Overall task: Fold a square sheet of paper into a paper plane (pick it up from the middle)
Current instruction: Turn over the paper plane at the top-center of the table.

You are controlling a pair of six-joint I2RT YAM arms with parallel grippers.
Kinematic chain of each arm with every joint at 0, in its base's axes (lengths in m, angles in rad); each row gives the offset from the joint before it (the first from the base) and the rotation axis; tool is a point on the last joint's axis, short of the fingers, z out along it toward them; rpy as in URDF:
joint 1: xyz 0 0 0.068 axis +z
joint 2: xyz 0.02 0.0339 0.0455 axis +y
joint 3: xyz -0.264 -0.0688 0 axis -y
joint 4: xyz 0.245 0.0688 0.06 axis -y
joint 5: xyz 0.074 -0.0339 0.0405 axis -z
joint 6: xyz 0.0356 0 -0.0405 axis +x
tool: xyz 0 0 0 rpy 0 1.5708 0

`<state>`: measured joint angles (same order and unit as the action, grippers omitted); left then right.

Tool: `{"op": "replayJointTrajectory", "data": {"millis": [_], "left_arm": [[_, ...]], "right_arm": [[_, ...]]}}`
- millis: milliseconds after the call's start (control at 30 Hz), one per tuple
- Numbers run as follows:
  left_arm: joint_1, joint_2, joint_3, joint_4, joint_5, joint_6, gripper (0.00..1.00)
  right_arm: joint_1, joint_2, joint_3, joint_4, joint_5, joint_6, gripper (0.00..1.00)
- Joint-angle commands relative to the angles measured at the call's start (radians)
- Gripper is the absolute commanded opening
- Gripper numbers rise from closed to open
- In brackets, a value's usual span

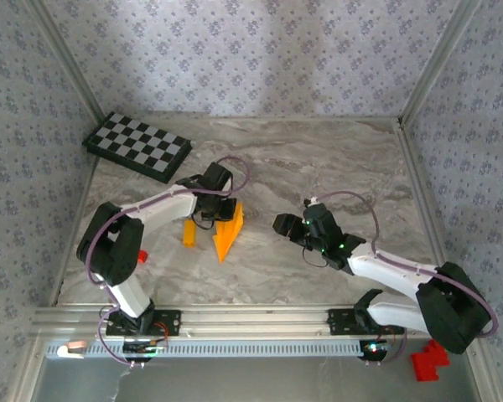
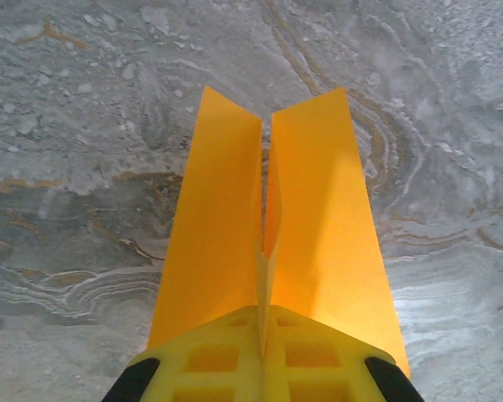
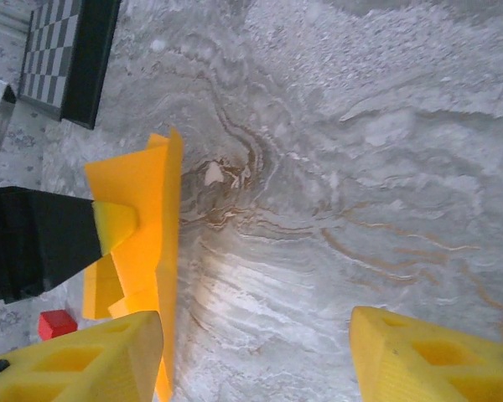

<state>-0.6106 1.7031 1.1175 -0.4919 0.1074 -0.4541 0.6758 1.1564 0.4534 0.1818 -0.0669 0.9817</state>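
Yellow fingers (image 2: 344,347) of my left gripper (image 2: 264,322) sit closest, pressed together on the centre crease of the paper plane (image 2: 318,218). Its two wings fan out on either side over the marble table (image 2: 67,126), left of centre and just beside the small orange block (image 1: 189,232). I judge this a holding step, so I'd grip the keel firmly and level without crushing the wings. Further right, my right gripper (image 3: 256,322) has its jaws spread wide near the plane's edge, holding nothing.
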Motion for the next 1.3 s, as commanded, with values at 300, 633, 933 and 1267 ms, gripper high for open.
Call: {"op": "replayJointTrajectory", "data": {"millis": [300, 633, 933, 1267], "left_arm": [[-0.013, 0.086, 0.032, -0.038, 0.006, -0.003, 0.18], [-0.053, 0.140, 0.039, -0.030, -0.061, -0.015, 0.23], [-0.094, 0.208, 0.044, -0.031, -0.185, -0.018, 0.30], [-0.093, 0.230, 0.071, -0.007, -0.207, -0.045, 0.46]], "right_arm": [[-0.028, -0.014, -0.030, -0.056, -0.025, -0.038, 0.61], [-0.033, -0.006, -0.063, -0.019, -0.030, -0.026, 0.60], [-0.047, -0.011, -0.072, -0.014, -0.037, -0.026, 0.60], [-0.061, -0.009, -0.068, -0.021, -0.044, -0.036, 0.60]]}}
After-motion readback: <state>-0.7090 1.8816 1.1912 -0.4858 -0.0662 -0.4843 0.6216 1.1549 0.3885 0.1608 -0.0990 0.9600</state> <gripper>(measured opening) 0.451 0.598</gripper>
